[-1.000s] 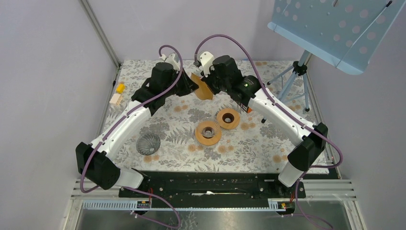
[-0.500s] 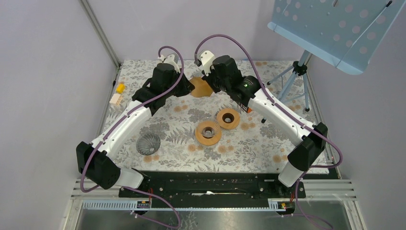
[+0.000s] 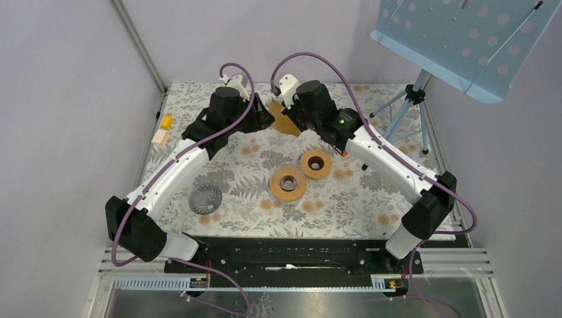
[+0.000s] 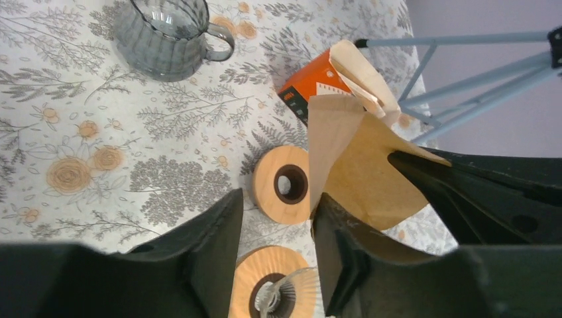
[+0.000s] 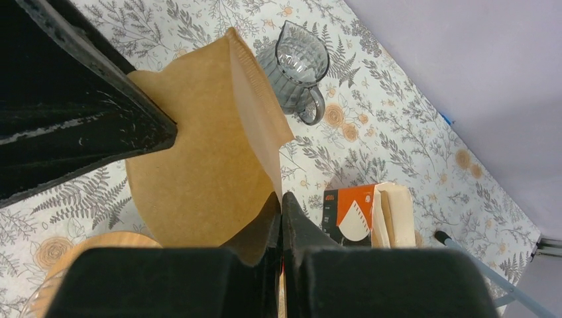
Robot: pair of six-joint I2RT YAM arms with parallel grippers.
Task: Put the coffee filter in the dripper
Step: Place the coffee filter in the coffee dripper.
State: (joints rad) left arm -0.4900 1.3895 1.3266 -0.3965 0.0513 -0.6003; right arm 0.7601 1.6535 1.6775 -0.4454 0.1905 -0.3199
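The brown paper coffee filter (image 3: 283, 121) hangs in the air over the back of the table, between the two wrists. My right gripper (image 3: 289, 114) is shut on its edge, and the pinch shows plainly in the right wrist view (image 5: 281, 195), where the filter (image 5: 199, 165) fans out to the left. My left gripper (image 4: 277, 199) is open with nothing between its fingers; the filter (image 4: 358, 165) lies against the tip of one finger. The glass dripper (image 3: 288, 182) sits in a wooden ring at mid-table, below and in front of both grippers, and shows as the dripper (image 4: 281, 291) under the left jaws.
A second wooden ring (image 3: 316, 163) lies right of the dripper. A glass pitcher (image 3: 205, 199) stands at the back. An orange filter box (image 4: 311, 89) lies under the right arm. A tripod (image 3: 411, 106) stands back right, and small blocks (image 3: 162, 129) sit at the left edge.
My left gripper has opened and let go of the filter. The filter now hangs from the right gripper alone, shifted slightly.
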